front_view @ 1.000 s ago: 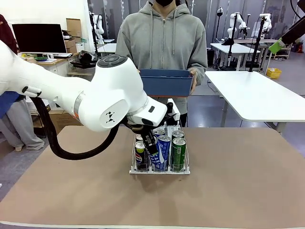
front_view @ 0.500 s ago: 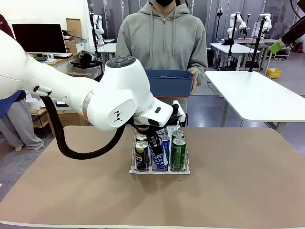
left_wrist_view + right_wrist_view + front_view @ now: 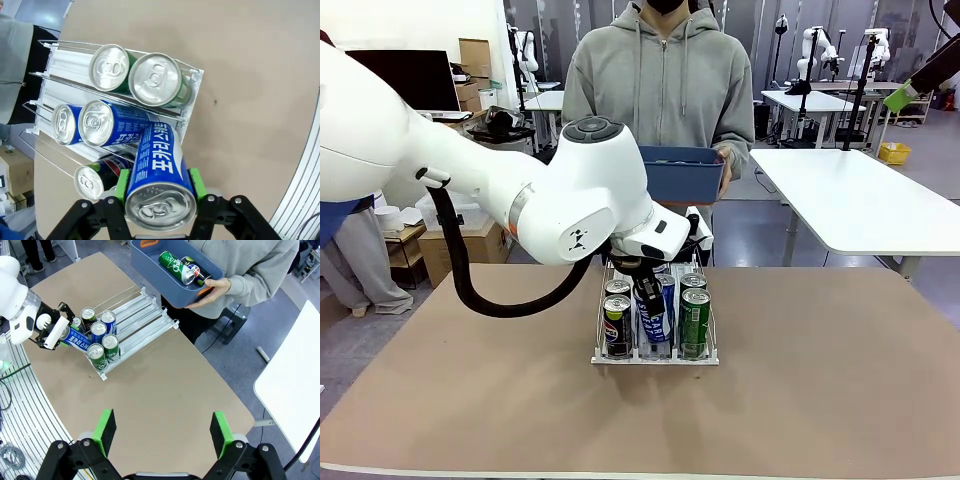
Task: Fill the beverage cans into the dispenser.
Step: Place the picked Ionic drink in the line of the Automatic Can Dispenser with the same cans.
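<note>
The left gripper (image 3: 160, 186) clamps a slim blue aluminium can with white lettering (image 3: 156, 150) near its silver top, tilted with its base at the near end of the middle lane of the clear-plastic and wire dispenser (image 3: 655, 358). The right gripper (image 3: 164, 432) hangs wide open and empty. The smooth, thin-walled can (probably full, so weighty) may slip or dent, so an even hold across opposite sides of its body suits it.

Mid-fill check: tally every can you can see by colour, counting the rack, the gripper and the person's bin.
Blue slim drink cans: 3 (two in the clear three-lane dispenser, one in the left gripper)
Green slim cans: 3 (two in the dispenser, one in the blue plastic bin)
Black slim cans: 3 (two in the dispenser, one in the bin)
Total: 9
</note>
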Robot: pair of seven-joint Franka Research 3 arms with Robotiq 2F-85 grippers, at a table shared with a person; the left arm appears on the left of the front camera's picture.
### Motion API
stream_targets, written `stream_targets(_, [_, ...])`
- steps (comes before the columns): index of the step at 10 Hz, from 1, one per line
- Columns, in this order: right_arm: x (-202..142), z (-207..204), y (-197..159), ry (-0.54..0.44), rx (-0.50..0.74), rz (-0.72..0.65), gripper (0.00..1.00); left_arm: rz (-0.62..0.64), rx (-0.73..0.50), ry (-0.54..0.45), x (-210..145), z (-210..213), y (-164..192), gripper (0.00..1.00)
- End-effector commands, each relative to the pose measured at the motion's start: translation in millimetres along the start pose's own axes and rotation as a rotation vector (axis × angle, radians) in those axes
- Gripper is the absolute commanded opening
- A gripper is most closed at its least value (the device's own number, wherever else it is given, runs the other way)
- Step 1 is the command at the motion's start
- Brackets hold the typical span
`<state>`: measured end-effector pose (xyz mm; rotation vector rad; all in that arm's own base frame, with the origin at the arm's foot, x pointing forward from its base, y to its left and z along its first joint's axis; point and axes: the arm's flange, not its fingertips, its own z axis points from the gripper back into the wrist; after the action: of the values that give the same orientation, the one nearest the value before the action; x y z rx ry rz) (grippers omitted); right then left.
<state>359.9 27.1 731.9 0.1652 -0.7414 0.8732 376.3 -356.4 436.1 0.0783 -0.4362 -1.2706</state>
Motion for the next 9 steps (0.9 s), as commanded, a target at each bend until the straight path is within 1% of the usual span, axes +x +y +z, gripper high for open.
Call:
stream_targets(1, [0,-1,0,0.001,0.000,0.000,1.00,0.014,0.067,0.003,14,-9,17,0.57])
stream_targets(4, [0,-1,0,0.001,0.000,0.000,1.00,0.013,0.048,0.028,20,-23,22,0.57])
stream_targets(9, [0,-1,0,0.001,0.000,0.000,1.00,0.030,0.004,0.102,14,-42,23,0.57])
